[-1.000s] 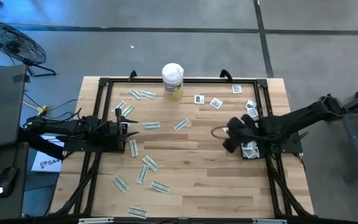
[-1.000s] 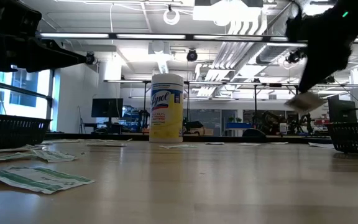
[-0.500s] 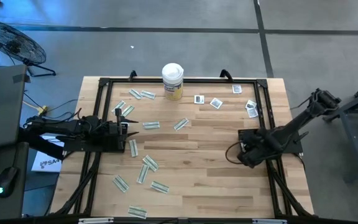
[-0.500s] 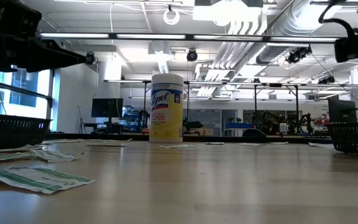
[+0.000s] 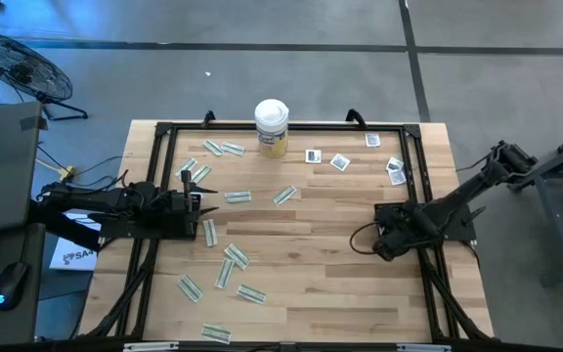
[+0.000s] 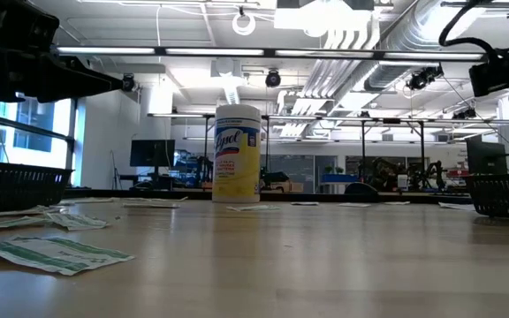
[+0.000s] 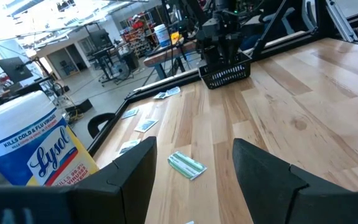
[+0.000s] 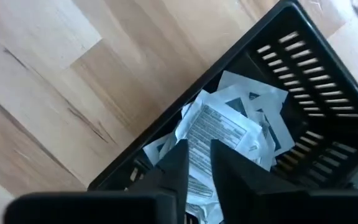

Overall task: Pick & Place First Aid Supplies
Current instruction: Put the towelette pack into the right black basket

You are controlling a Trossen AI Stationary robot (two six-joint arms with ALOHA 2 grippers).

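Note:
Pale green-white strips (image 5: 236, 256) lie flat across the table's left half. Small white squares (image 5: 340, 162) lie flat near the far right corner. My right gripper (image 5: 387, 240) hangs low over a black basket (image 5: 411, 210) at the table's right side. In the right wrist view (image 8: 202, 146) its fingers are nearly together around a white printed packet (image 8: 219, 127), above several other packets in the basket (image 8: 303, 81). My left gripper (image 5: 199, 200) waits open above the table's left side; a strip (image 7: 187, 165) lies beyond its fingers. My right gripper comes from above, pointing down into the basket. The white printed packet's near edge (image 8: 197, 163) runs into the narrow gap between the fingers (image 8: 178, 163). The fingers hide the contact itself. The packet's far part lies on the packets in the basket.
A white-lidded yellow-labelled canister (image 5: 272, 127) stands at the far edge's middle. A black frame (image 5: 291, 127) runs round the table. In the low view a second black basket (image 6: 16, 185) sits on the left. Bare wood lies at the table's middle.
My right gripper carried the white packet from above the table's middle right toward the right edge and came down over the black basket, its arm folding back. In the last half second it barely moved. The left arm kept still.

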